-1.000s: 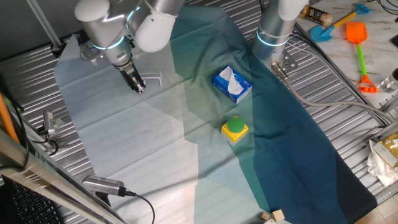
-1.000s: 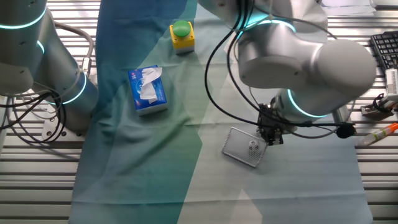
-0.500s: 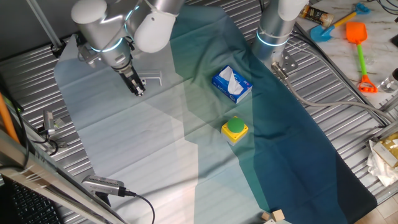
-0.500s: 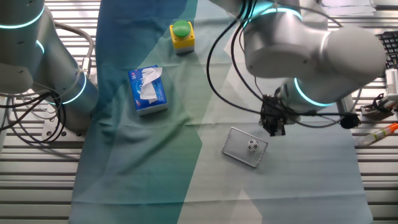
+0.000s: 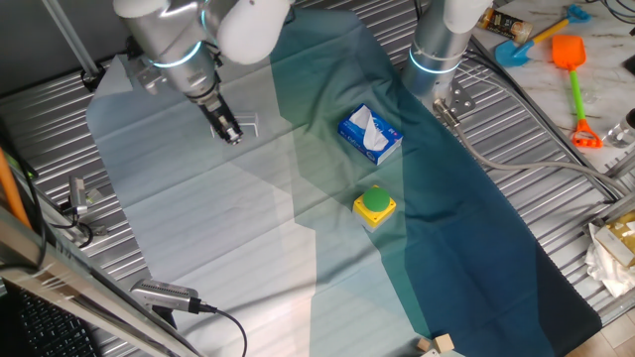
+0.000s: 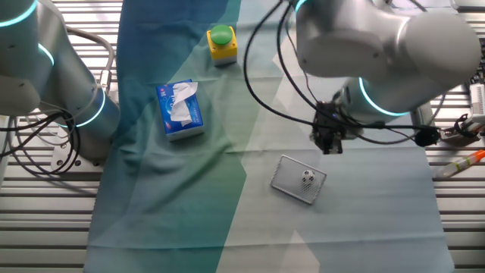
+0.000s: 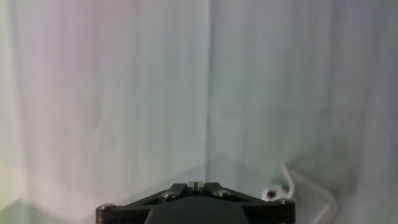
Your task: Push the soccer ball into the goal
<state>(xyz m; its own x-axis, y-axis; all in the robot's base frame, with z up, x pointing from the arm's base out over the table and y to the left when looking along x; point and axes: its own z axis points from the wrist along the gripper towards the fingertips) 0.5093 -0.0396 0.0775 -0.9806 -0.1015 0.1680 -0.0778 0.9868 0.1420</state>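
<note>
The cloth-covered table (image 6: 364, 220) holds the goal (image 6: 298, 179) with the soccer ball (image 6: 308, 179) inside. The gripper (image 6: 329, 144), fingers closed and empty, hangs just beside the goal; descending could knock the ball out.

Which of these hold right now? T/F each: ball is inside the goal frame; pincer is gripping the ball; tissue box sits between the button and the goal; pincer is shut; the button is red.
1. The soccer ball lies inside the goal frame. True.
2. The pincer grips the ball. False: it is off the ball, beside the goal, holding nothing.
3. The tissue box sits between the button and the goal. False: it lies off to one side of both.
4. The pincer is shut. True: the hand view shows the fingertips together.
5. The button is red. False: green, on a yellow box.
</note>
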